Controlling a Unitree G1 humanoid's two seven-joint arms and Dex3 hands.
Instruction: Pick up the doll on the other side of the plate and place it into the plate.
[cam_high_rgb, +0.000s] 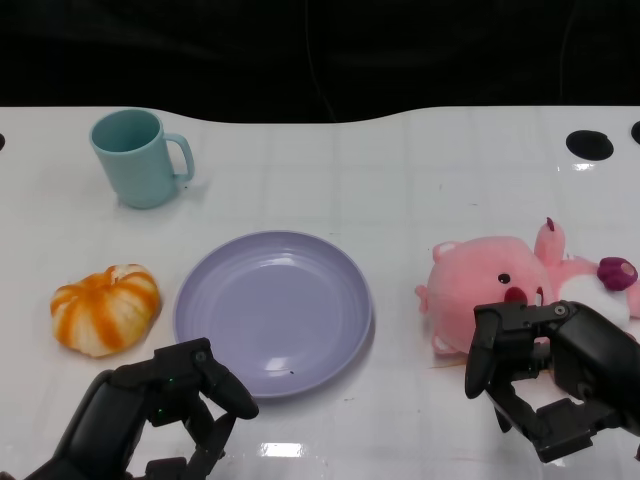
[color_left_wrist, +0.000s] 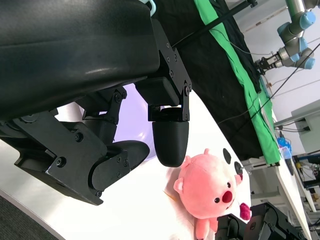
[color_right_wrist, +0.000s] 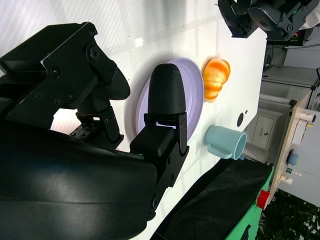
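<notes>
- The white table (cam_high_rgb: 420, 180) is glossy, with faint grid lines and a glare patch at its near edge; a black backdrop (cam_high_rgb: 300, 50) closes off its far side, and round black holes (cam_high_rgb: 590, 145) sit near the far right corner.
- The wrist views show a green cloth (color_left_wrist: 240, 65) beside the black drape, loose cables, another robot arm (color_left_wrist: 295, 30) in the room and pale cabinets (color_right_wrist: 295, 135).
- The lavender plate (cam_high_rgb: 273, 310) lies at the table's centre, near the robot.
- The pink doll (cam_high_rgb: 500, 285) lies at about 3 o'clock from the plate, well apart from its rim, on its back with its face up. Its long axis runs roughly 9 to 3 o'clock: head toward the plate, body and a purple patch away from it.
- The right hand (cam_high_rgb: 545, 375) hovers at the doll's near edge, fingers spread and gripping nothing; I cannot tell whether it touches the plush.
- The left hand (cam_high_rgb: 170, 405) sits at 7 o'clock from the plate, fingers apart and empty.
- An orange-and-white striped pumpkin (cam_high_rgb: 105, 308) rests at 9 o'clock from the plate; a teal mug (cam_high_rgb: 138, 157) stands at 11 o'clock, handle pointing right.
</notes>
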